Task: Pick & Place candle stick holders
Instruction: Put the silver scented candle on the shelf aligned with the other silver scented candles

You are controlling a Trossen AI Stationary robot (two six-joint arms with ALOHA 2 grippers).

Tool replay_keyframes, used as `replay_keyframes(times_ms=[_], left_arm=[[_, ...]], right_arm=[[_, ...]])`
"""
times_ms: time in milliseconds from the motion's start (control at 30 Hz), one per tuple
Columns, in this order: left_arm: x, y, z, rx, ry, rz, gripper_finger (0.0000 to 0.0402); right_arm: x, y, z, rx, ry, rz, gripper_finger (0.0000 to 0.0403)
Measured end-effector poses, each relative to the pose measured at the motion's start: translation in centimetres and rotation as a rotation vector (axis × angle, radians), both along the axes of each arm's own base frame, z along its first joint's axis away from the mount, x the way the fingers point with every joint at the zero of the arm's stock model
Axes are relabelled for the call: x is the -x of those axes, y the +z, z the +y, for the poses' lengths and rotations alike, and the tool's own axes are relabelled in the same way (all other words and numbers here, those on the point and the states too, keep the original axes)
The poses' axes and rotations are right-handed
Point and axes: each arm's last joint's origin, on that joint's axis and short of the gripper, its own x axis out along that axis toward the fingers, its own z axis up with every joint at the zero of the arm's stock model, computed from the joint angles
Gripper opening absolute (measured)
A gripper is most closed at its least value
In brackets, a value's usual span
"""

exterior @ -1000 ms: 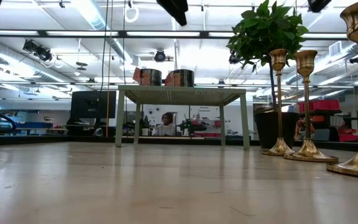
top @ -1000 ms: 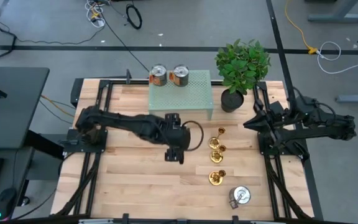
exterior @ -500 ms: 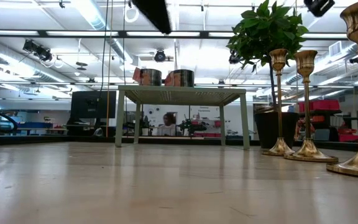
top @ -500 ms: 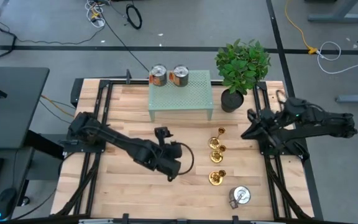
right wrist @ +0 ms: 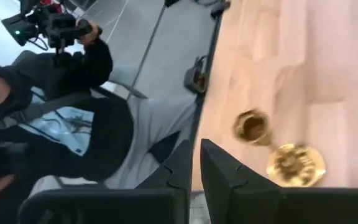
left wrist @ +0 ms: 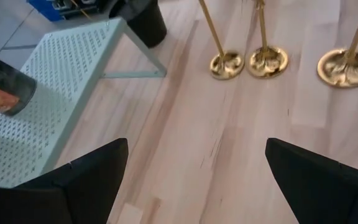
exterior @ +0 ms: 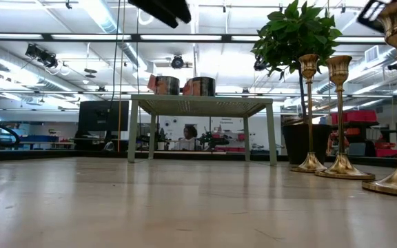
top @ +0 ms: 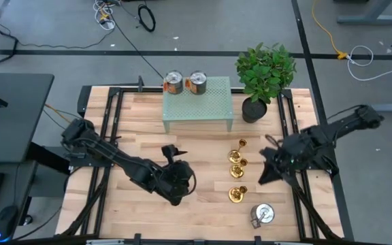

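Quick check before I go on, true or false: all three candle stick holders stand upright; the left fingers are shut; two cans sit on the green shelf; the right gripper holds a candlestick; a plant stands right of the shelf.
1. All three candle stick holders stand upright on the table: true.
2. The left gripper has its fingers shut: false, they are wide open.
3. Two cans sit on the green shelf: true.
4. The right gripper holds a candlestick: false, its fingers are shut on nothing.
5. A potted plant stands right of the shelf: true.
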Motion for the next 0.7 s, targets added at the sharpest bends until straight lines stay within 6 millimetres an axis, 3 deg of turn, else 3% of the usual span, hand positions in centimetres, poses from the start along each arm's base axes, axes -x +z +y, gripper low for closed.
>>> replay_keyframes(times_ms=[267, 700], left_arm=[[-0.1, -0.9, 0.1, 0.003, -0.001, 0.001, 0.039], [-0.3, -0.7, -0.1, 0.017, -0.005, -0.029, 0.039]], right_arm=[[0.8, -0.5, 4.7, -0.109, -0.021, 0.123, 0.0031], [2.7, -3.5, 13.5, -0.244, -0.062, 0.277, 0.0022]])
